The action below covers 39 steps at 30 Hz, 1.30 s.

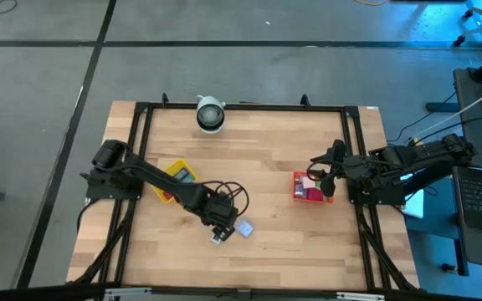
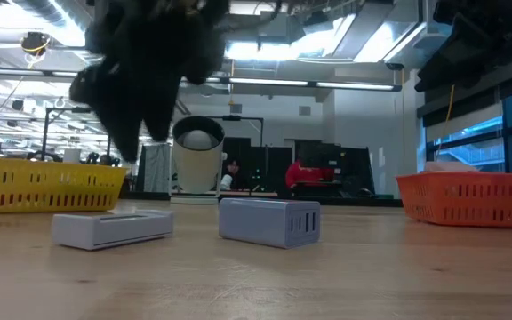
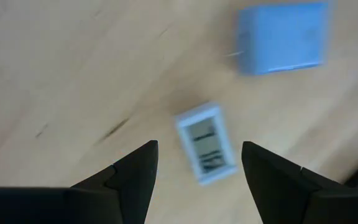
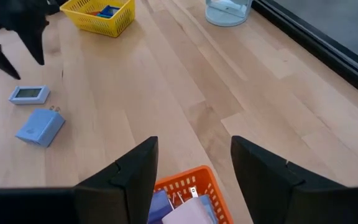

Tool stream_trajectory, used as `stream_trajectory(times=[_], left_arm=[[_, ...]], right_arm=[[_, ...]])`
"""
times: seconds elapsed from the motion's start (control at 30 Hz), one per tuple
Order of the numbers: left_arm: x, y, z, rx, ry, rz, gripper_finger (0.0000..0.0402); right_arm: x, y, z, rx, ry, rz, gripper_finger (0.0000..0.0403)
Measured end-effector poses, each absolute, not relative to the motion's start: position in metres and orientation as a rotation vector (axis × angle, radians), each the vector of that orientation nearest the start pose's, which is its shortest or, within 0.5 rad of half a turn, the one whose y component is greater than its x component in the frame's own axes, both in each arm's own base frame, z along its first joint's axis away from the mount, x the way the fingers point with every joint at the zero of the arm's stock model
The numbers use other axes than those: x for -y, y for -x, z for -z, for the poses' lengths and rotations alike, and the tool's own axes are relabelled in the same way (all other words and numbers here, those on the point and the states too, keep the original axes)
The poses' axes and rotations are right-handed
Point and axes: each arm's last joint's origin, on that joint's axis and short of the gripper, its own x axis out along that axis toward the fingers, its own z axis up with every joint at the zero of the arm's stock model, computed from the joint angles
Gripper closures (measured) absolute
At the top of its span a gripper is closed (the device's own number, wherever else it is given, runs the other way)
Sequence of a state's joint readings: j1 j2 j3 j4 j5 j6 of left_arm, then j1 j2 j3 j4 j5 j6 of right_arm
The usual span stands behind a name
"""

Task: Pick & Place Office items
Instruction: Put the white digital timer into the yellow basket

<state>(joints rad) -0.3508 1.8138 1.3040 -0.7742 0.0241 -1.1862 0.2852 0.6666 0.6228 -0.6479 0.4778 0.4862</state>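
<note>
Two office items lie flat on the wooden table near its front middle: a small white piece with a grey display (image 3: 206,143) (image 4: 30,94) and a pale blue block with two prongs (image 3: 283,37) (image 4: 40,127) (image 2: 269,220). My left gripper (image 3: 199,149) (image 1: 217,232) hangs open above the white piece, pointing steeply down, its fingers clear of it on either side. My right gripper (image 4: 194,146) (image 1: 325,180) stands open at the table's right, above the orange tray (image 4: 191,177), which holds several items. It has nothing between its fingers.
A yellow tray (image 1: 176,177) (image 4: 101,14) with a few items sits at the left, under my left arm. A round white-and-grey cylinder (image 1: 210,113) stands at the far edge. A black frame (image 1: 241,106) runs round the table. Bare wood lies between the trays.
</note>
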Motion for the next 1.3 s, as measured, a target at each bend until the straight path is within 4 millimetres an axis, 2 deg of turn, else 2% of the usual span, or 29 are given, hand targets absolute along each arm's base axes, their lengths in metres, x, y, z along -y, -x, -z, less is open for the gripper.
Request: stream_trajectory(times=[0.17,0.77,0.93,1.1,1.3], left_arm=[[0.124,-0.334,-0.186,-1.322,0.794,-0.492,0.0174],[0.128,-0.337,-0.183,-1.242,0.838,-0.562,0.0165],[0.137,-0.344,-0.169,-1.233,0.872,-0.549,0.0165],[0.145,-0.347,-0.151,-1.302,0.874,-0.544,0.0164],[0.149,-0.351,-0.143,-1.334,0.866,-0.536,0.0164]], right_arm=[[-0.024,-0.13,-0.256,-0.587,-0.185,0.328,0.0199],[-0.026,-0.13,-0.256,-0.607,-0.203,0.273,0.0199],[-0.026,-0.13,-0.255,-0.612,-0.21,0.258,0.0199],[-0.026,-0.13,-0.256,-0.612,-0.211,0.256,0.0199],[-0.026,-0.13,-0.256,-0.612,-0.206,0.254,0.0199]])
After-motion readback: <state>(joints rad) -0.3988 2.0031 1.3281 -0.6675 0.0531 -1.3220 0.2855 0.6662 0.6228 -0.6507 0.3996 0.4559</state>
